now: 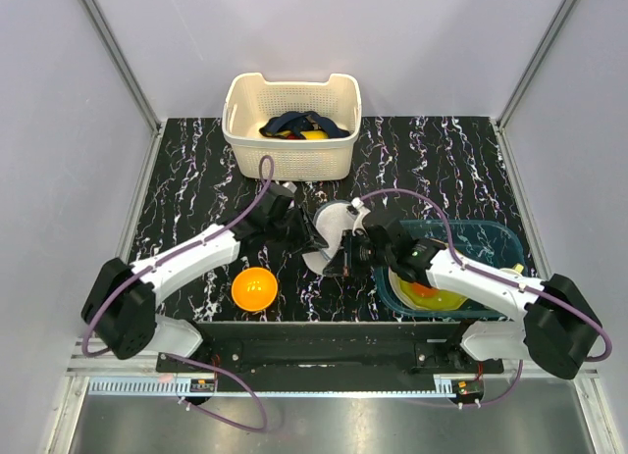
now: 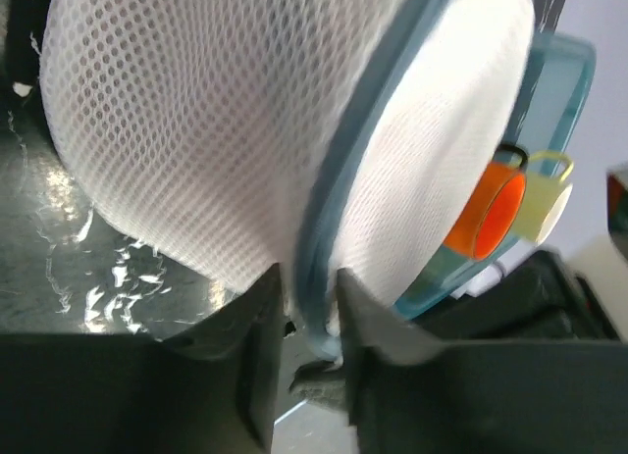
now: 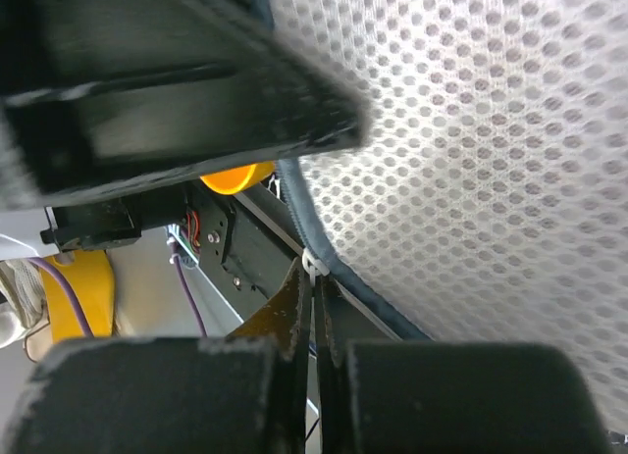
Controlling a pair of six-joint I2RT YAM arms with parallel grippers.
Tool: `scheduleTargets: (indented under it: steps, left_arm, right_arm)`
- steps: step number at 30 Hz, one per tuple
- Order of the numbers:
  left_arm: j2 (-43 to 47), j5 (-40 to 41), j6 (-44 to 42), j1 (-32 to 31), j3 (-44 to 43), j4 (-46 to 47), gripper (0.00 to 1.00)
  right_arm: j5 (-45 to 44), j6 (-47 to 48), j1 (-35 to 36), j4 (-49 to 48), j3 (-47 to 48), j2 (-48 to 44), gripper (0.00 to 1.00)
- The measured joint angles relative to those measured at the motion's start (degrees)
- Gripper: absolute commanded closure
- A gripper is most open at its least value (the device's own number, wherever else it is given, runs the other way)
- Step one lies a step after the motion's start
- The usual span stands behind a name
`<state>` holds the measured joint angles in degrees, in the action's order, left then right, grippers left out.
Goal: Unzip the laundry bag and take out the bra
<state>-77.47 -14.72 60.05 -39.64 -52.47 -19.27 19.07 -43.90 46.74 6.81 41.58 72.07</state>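
The laundry bag [image 1: 332, 236], a round white mesh drum with a blue zip seam, is held on edge between both arms at the table's middle. It fills the left wrist view [image 2: 196, 130] and the right wrist view [image 3: 471, 130]. My left gripper [image 1: 316, 240] is shut on the bag's blue seam [image 2: 319, 209], one finger on each side [image 2: 307, 282]. My right gripper [image 1: 345, 258] is shut [image 3: 315, 277] on the small white zip pull [image 3: 312, 264] at the seam's edge. The bra is hidden; nothing of it shows through the mesh.
A cream slotted basket [image 1: 235, 130] with dark and yellow clothes [image 1: 299, 126] stands at the back. An orange bowl [image 1: 254, 288] sits front left. A teal tub [image 1: 491, 240] holding yellow and orange items [image 1: 432, 295] lies under my right arm.
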Motion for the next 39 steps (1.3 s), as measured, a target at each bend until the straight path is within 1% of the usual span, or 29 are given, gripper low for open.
scheduleTargets:
  steps: [1,4,7,17,30,31,32,34,36,38,39]
  left_arm:
    - [-1.1,0.1,-0.2,0.0,-0.5,-0.2,1.0]
    - [-3.6,0.0,-1.1,0.1,-2.6,-0.7,1.0]
    - [-3.5,0.0,-2.0,0.4,-4.3,-1.0,1.0]
    - [1.7,-1.7,-4.0,6.8,-4.6,-4.8,1.0]
    - [3.7,-5.1,-5.2,9.9,-3.1,-5.2,1.0]
    - [4.0,-5.4,-5.3,10.2,-2.6,-5.2,1.0]
    - [4.5,-5.9,-5.5,10.6,-2.2,-5.2,1.0]
    - [5.4,-6.2,-6.1,11.2,-1.7,-5.2,1.0]
    - [5.8,-5.4,-6.5,12.6,-1.6,-4.7,1.0]
    - [6.5,-4.7,-6.0,13.9,-0.3,-1.9,1.0]
    - [7.0,-4.3,-5.3,14.2,0.8,0.0,1.0]
  right_arm:
    - [0.0,0.2,0.0,0.4,0.4,0.0,1.0]
    - [-0.6,1.1,0.0,1.9,1.2,-0.6,1.0]
    - [-1.7,2.1,0.0,4.2,1.2,-2.5,1.0]
    - [-4.8,3.4,-1.0,8.9,-2.2,-11.1,1.0]
    - [-7.7,4.5,-1.0,10.1,-3.0,-13.2,0.99]
    - [-8.3,4.9,-1.0,10.6,-3.0,-13.6,0.95]
    - [-8.8,5.2,-1.0,10.9,-3.0,-14.0,0.75]
    - [-9.3,5.7,-1.0,11.6,-2.9,-15.0,0.53]
    - [-10.2,6.8,-1.0,15.7,-2.9,-16.5,0.41]
    - [-10.9,7.7,-1.0,18.9,-2.6,-17.5,0.38]
    - [-11.4,8.1,-1.0,20.3,-2.0,-17.7,0.33]
